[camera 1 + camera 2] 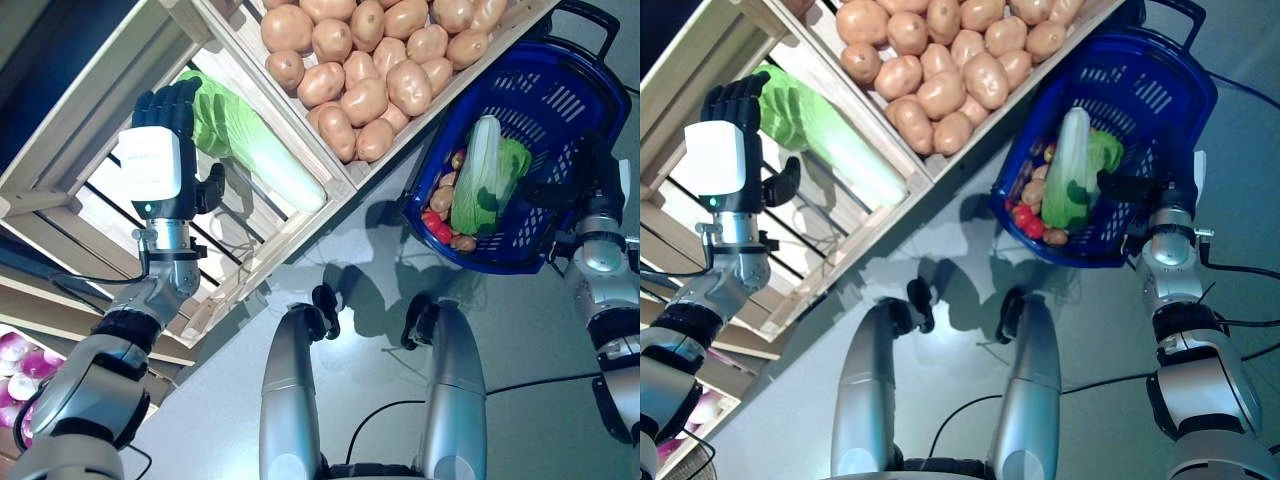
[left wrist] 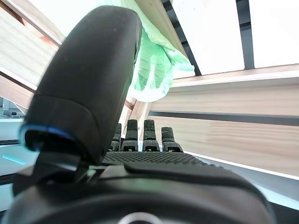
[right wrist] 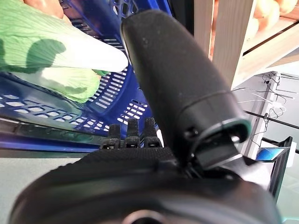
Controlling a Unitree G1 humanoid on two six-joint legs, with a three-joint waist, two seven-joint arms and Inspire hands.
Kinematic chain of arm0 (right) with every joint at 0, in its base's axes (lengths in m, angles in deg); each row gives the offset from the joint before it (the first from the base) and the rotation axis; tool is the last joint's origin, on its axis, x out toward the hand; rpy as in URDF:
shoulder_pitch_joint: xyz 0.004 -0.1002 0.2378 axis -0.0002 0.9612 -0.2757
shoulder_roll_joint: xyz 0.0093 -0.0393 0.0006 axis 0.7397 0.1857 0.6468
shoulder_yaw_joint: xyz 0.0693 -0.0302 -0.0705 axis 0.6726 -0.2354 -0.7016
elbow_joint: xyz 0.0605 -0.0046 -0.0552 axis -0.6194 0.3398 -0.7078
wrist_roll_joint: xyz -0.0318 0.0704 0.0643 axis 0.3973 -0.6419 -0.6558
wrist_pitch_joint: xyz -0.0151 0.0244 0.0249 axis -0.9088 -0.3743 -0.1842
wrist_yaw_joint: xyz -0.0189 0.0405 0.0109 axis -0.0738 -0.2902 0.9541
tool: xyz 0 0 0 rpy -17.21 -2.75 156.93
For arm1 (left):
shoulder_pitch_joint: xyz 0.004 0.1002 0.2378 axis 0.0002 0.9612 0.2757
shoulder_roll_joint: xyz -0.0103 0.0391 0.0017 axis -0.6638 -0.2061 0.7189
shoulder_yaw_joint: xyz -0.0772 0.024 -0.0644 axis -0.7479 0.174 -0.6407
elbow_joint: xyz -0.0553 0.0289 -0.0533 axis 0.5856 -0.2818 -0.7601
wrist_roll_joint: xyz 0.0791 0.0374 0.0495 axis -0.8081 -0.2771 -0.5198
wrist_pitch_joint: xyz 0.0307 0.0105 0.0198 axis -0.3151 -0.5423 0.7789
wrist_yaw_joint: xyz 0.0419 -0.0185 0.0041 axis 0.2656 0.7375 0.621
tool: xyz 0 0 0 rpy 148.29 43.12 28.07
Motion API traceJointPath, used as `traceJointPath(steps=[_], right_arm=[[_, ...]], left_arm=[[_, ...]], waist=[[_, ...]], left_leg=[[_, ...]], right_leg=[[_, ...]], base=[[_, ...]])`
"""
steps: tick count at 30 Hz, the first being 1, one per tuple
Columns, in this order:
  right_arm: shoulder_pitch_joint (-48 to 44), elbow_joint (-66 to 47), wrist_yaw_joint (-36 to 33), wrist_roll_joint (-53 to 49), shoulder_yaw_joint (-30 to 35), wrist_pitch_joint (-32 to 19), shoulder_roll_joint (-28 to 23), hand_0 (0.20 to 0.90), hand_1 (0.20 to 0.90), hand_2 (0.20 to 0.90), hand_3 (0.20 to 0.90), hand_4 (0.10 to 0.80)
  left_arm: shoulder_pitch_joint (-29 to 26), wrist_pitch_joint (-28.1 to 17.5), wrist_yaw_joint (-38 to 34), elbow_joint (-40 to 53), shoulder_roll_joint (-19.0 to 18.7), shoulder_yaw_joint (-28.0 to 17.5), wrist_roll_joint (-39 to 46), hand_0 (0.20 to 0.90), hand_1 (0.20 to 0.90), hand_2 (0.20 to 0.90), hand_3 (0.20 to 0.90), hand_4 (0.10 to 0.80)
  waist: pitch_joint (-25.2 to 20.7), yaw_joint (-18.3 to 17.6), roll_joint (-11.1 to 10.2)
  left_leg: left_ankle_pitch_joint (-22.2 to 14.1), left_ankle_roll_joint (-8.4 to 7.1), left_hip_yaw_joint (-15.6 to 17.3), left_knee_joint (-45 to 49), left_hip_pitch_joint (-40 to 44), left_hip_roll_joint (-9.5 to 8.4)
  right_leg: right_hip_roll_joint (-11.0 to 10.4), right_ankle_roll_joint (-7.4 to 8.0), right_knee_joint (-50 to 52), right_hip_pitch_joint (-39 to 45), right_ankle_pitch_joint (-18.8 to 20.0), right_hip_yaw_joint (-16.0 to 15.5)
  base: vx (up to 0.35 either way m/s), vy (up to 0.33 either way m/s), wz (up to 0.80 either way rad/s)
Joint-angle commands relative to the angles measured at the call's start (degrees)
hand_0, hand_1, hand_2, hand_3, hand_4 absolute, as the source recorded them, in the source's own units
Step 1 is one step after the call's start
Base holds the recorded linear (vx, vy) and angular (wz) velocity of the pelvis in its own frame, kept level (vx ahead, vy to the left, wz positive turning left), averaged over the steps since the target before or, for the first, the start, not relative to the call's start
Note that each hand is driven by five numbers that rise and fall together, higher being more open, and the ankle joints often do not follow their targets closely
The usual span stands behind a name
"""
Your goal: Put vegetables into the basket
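Step — reaching for cabbage (image 1: pixel 250 140) | my left hand (image 1: pixel 165 130) open, fingertips at its leaves | my right hand (image 1: pixel 585 190) open at basket (image 1: pixel 560 100) rim | next — close round cabbage, carry to basket.

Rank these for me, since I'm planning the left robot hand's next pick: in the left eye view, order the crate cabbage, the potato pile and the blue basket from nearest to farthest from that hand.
From the left robot hand:
1. Crate cabbage, right beside its fingers in the same crate.
2. Potato pile, in the next compartment.
3. Blue basket, on the robot's right, at the right robot hand.
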Motion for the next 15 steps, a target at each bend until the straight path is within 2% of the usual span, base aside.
traceJointPath(steps=[1, 8, 11, 15], right_arm=[[-1.1, -3.5, -2.4, 0.6, 5.6, -7.5, -0.7, 0.900, 0.900, 0.900, 0.900, 0.800], [-0.9, -4.0, -1.3, 0.3, 5.8, -7.1, -1.7, 0.900, 0.900, 0.900, 0.900, 0.800], [-2.3, -3.2, 0.4, -1.6, 5.1, -6.4, -2.2, 0.900, 0.900, 0.900, 0.900, 0.800], [-4.2, -1.4, 2.4, -3.2, 3.8, -6.5, -2.8, 0.900, 0.900, 0.900, 0.900, 0.800]], left_arm=[[-1.0, -1.8, -5.5, -0.4, -5.4, -6.6, -0.1, 0.900, 0.900, 0.900, 0.900, 0.800], [0.1, -1.8, -4.5, 0.8, -6.5, -4.7, -8.3, 0.900, 0.900, 0.900, 0.900, 0.800], [-2.2, -0.5, -1.6, 0.8, -8.0, 0.4, -14.0, 0.900, 0.900, 0.900, 0.900, 0.800], [-5.8, -0.4, 1.9, -0.7, -9.0, 6.1, -14.4, 0.900, 0.900, 0.900, 0.900, 0.800]], waist=[[-0.4, -0.8, -2.0], [-0.4, -0.8, -1.6], [-0.4, -1.1, -1.3], [-0.4, -1.6, -1.1]], left_leg=[[-7.9, -1.19, 2.7, -5.0, 9.0, -1.87], [-7.9, -1.24, 2.9, -5.5, 9.2, -1.81], [-8.0, -1.18, 3.0, -5.1, 8.5, -1.69], [-8.0, -1.12, 3.3, -5.0, 8.0, -1.42]], right_leg=[[0.8, 0.64, -6.7, 5.2, 2.8, -0.1], [0.6, 0.69, -7.3, 5.5, 2.8, -0.2], [0.8, 0.69, -7.0, 4.7, 2.9, 0.2], [0.9, 0.85, -6.8, 4.0, 3.0, 0.6]], base=[[0.000, 0.000, 0.00], [0.000, 0.005, 0.01], [-0.011, 0.033, 0.04], [-0.001, 0.025, -0.01]])
